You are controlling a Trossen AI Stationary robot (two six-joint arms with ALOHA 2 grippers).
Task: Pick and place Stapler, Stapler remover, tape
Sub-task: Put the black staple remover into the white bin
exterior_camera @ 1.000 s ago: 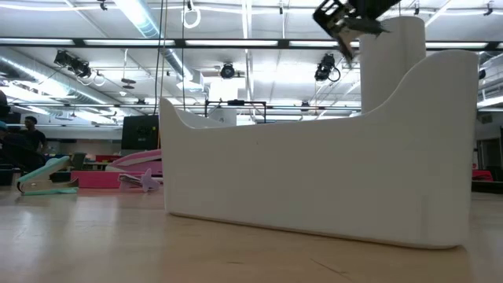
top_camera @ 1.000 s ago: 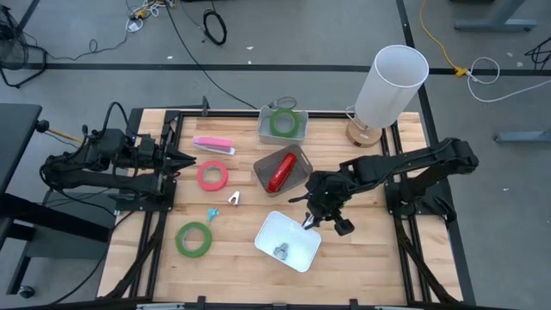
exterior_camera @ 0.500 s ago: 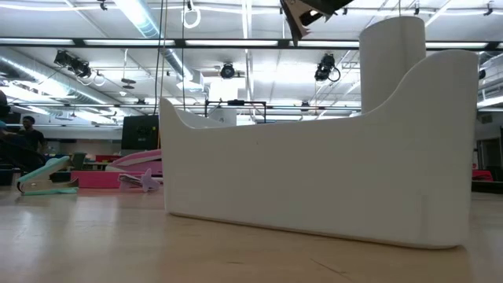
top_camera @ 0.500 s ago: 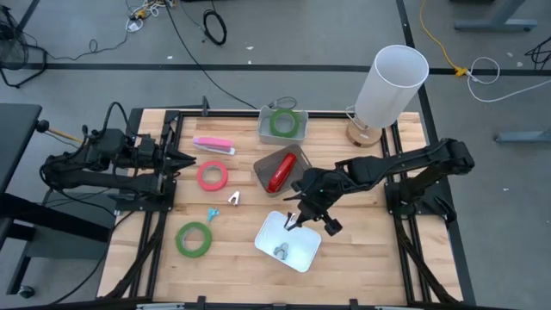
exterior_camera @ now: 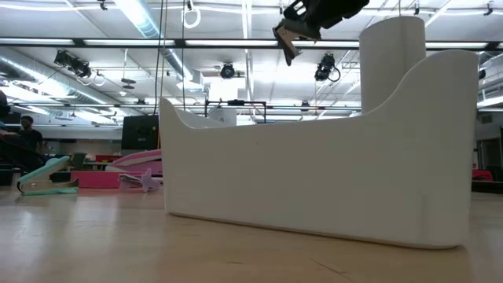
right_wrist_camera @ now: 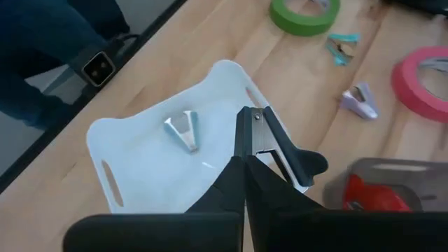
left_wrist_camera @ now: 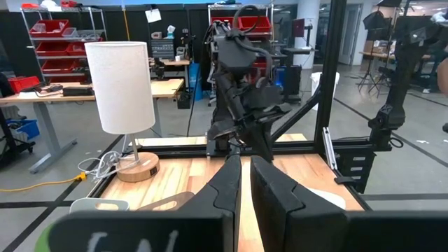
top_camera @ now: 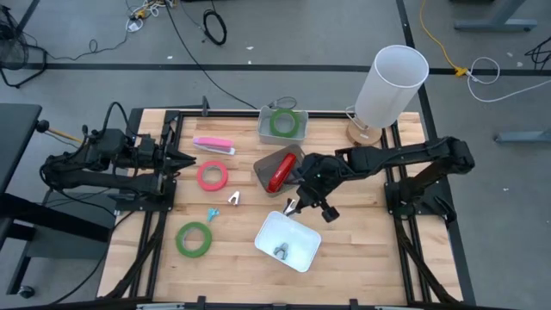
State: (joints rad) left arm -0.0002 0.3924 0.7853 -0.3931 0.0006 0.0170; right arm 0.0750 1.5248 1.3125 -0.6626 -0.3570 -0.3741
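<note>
The left gripper waits closed at the table's left edge, near the pink tape. The right gripper, closed and empty above the white tray's far rim, should open, then drop squarely over the stapler remover inside that tray.

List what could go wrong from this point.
1. The right gripper hangs shut by the white tray; a low pass could clip its rim and shift it.
2. The staple remover lies inside the white tray; grabbing it may nudge the tray.
3. It is small and may slip from the fingers.
</note>
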